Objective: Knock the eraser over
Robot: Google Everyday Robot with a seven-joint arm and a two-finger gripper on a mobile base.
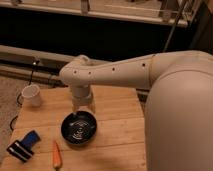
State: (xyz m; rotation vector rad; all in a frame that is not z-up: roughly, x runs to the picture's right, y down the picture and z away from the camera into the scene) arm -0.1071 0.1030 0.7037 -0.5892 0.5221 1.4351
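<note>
Above the far rim of the bowl [79, 129] on the worktop [120, 115], the tool [81, 109] is held; how far it is opened cannot be told. Well apart, at the near left corner, the eraser [19, 151] is laid just beside a blue block [31, 138], its long axis slanted from far left to near right.

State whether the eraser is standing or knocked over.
Cannot tell: the eraser sits at the table's near left corner beside the blue block, its pose unclear. The gripper hangs over the bowl, apart from it.
</note>
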